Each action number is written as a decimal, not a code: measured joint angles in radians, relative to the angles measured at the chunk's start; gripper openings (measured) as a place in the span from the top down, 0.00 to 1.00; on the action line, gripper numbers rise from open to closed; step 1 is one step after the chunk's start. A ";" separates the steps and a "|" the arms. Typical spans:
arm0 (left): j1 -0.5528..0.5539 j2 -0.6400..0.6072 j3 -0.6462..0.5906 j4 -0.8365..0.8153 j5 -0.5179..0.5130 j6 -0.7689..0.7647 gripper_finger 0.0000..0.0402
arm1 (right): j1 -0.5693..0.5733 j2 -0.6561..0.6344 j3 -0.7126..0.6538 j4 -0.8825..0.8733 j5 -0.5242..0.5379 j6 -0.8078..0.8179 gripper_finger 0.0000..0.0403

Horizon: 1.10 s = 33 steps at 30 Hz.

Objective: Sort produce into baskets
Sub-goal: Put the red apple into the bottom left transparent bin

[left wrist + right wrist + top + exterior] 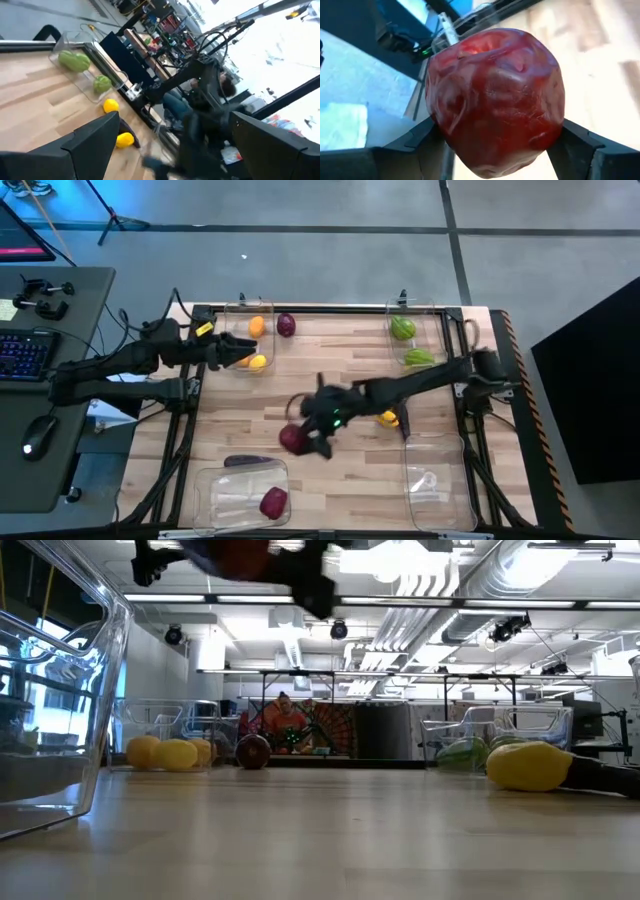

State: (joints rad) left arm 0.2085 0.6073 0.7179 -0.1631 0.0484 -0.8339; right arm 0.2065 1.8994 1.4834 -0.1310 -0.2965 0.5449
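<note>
Right wrist view fills with a dark red, lumpy round fruit (495, 100) pinched between the right gripper (495, 145)'s two dark fingers — lifted above the wooden table (340, 480), mid-table, near the clear plastic bin (245, 495) holding another red piece (273, 502). Left gripper (245, 350) hangs spread wide over the far-left bin (232, 320) of yellow and orange fruit.

I see a glossy dark red lump (495, 100) between my right gripper's (305, 438) black fingers. Another dark red piece (273, 502) sits in the near-left clear bin (215, 480). Green ones (403, 328) fill the far-right bin, orange (257, 326) and yellow (258, 362) the far-left. The table (340, 480) is pale striped wood.
</note>
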 joint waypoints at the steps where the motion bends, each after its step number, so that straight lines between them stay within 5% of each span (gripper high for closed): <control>1: 0.000 0.002 0.000 0.001 0.000 0.012 0.10 | 0.014 0.038 0.042 -0.001 0.002 0.008 0.34; 17: 0.000 0.004 0.000 0.003 0.107 0.026 0.10 | 0.117 0.479 0.649 -0.075 0.023 0.084 0.28; 33: 0.000 0.004 0.000 0.003 0.107 0.051 0.10 | 0.112 0.517 0.689 -0.105 0.078 0.162 0.23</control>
State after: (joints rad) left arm 0.2085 0.6113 0.7180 -0.1596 0.1551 -0.7830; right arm 0.3190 2.4168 2.1719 -0.2359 -0.2182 0.7071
